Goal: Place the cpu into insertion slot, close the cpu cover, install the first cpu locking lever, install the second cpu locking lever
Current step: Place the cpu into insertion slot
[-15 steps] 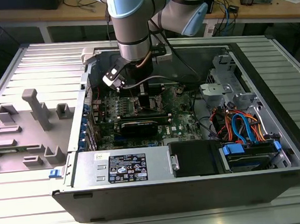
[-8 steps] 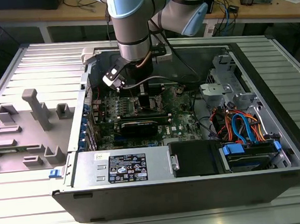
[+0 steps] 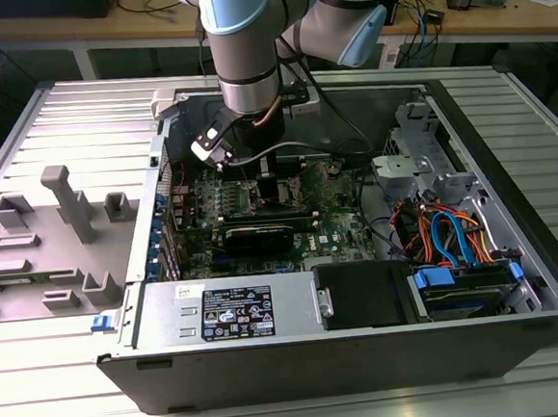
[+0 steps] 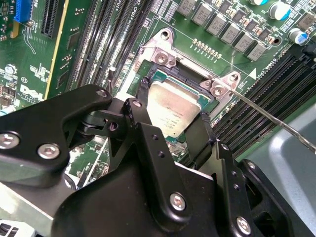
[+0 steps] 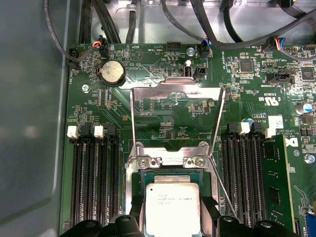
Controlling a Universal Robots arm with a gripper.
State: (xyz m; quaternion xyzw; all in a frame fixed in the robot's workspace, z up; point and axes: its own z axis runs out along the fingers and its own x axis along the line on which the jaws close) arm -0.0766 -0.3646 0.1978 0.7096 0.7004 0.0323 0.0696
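Note:
The cpu (image 5: 173, 210) is a silver-topped square chip lying flat within the insertion slot (image 5: 170, 157), whose silvery rim frames it. My gripper (image 5: 173, 213) has a black finger against each of two opposite edges of the cpu (image 4: 173, 111), shut on it. In the second wrist view the fingers (image 4: 203, 126) reach down over the insertion slot (image 4: 163, 55). The cpu cover (image 5: 173, 85) stands swung open behind the socket. A thin wire locking lever (image 4: 269, 117) sticks out beside the socket, unlatched. In the exterior view my gripper (image 3: 268, 185) is low over the green motherboard (image 3: 338, 225).
Long black memory slots (image 5: 94, 182) flank the socket on both sides. The open computer case holds a power supply (image 3: 239, 311), a drive bay with blue and orange cables (image 3: 451, 238) and black cables (image 5: 173, 19) beyond the board. A grey fixture block (image 3: 62, 221) lies at the exterior view's left.

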